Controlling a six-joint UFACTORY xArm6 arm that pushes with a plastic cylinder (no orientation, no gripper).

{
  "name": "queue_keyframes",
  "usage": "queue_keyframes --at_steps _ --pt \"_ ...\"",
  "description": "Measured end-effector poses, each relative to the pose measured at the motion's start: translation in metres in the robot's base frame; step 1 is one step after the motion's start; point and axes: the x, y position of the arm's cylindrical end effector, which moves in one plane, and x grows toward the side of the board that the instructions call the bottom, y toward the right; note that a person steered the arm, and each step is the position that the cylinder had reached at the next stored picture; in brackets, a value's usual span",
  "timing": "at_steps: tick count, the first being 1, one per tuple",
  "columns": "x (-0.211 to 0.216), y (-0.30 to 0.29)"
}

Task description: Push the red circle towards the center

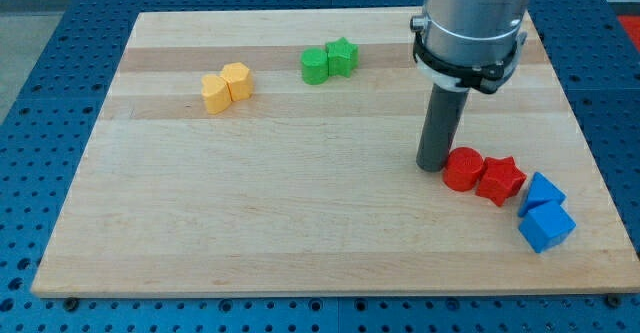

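Observation:
The red circle (462, 168) lies on the wooden board (300, 223) at the view's right, touching a red star (500, 180) on its right side. My tip (433, 165) stands just to the left of the red circle, touching or nearly touching its left edge. The dark rod rises from there to the grey arm body at the view's top right.
Two blue blocks (545, 213) lie next to the red star near the board's right edge. A green circle (315, 65) and a green star (342, 56) sit together at the top middle. Two yellow blocks (226, 86) sit together at the top left.

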Motion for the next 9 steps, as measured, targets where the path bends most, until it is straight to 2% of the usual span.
queue_keyframes --at_steps 3,4,5,6,9 --pt "0.029 0.005" --pt "0.023 -0.003" --pt "-0.016 -0.036" --pt "-0.036 -0.091" --pt "-0.037 -0.269"
